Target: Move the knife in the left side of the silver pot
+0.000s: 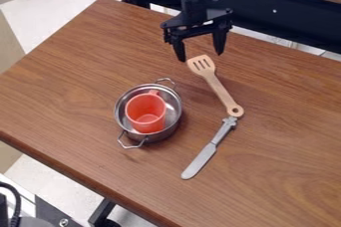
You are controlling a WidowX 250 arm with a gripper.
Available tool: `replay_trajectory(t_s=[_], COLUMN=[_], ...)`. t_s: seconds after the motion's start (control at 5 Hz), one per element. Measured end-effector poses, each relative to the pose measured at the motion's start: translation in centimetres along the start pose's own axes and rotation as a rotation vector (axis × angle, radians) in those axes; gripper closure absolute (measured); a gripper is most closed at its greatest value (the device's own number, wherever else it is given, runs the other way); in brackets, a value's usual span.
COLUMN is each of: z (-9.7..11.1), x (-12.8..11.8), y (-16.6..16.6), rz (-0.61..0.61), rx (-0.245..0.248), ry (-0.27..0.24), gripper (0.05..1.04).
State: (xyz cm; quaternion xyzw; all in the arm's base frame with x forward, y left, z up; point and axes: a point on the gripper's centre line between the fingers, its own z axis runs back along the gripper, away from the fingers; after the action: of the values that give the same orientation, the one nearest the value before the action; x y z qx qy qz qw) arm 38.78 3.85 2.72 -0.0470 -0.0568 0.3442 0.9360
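My pincer (200, 54) hangs above the table (80, 76), its two fingers spread apart with nothing between them, near the slotted end of a wooden spatula (216, 84). The gray knife (208, 152) lies on the wood beside the silver pot (172, 124), its handle at the spatula's handle end. An orange cup (146, 114) sits inside the pot.

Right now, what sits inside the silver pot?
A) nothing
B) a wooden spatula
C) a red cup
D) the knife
C: a red cup stands within the walls of the silver pot, while the knife and the spatula both lie on the table beside it.
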Motion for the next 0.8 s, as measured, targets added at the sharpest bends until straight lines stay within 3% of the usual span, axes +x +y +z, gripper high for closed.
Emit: replay_trajectory(t_s=[0.2,0.4,0.8], z=[-1.4,-1.5,-1.1], x=[-0.6,-1.3,-2.4], y=[0.4,-0.1,-1.4], rz=[-0.009,-0.221,-0.572], rx=[0.024,0.032,0.023], ry=[0.039,0.082,0.082], gripper=[0.083,0.083,0.083])
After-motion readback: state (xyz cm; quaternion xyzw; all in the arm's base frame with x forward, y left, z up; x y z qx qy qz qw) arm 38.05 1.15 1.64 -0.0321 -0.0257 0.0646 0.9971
